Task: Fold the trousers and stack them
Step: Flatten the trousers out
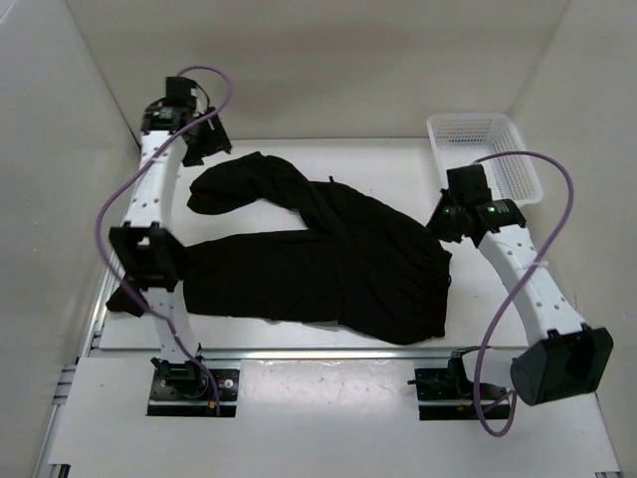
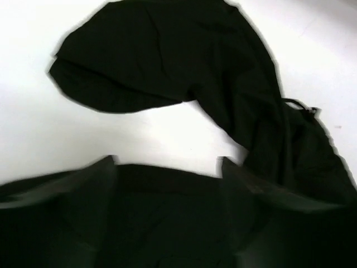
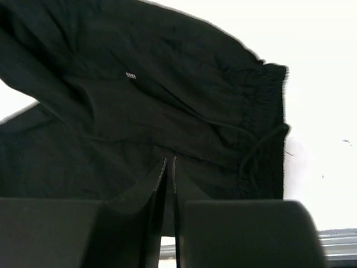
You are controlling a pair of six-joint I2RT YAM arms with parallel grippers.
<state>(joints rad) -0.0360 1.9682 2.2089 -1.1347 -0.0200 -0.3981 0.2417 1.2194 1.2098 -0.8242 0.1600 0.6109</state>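
Note:
The black trousers point(image 1: 338, 269) lie crumpled across the middle of the white table point(image 1: 398, 159). One leg runs left along the front, and the other bends up to the far left. My left gripper point(image 1: 211, 147) is open and empty at the far left, just behind that upper leg's end. In the left wrist view the leg end point(image 2: 167, 56) lies ahead of my open left gripper point(image 2: 166, 163). My right gripper point(image 1: 445, 221) is shut and empty beside the waist end. In the right wrist view it point(image 3: 170, 162) hovers over the fabric point(image 3: 167, 95) near the waistband and drawstring point(image 3: 262, 139).
A white plastic basket point(image 1: 488, 149) stands at the far right corner of the table. White walls close in the left, back and right sides. A metal rail point(image 1: 328, 354) runs along the table's near edge, by the arm bases.

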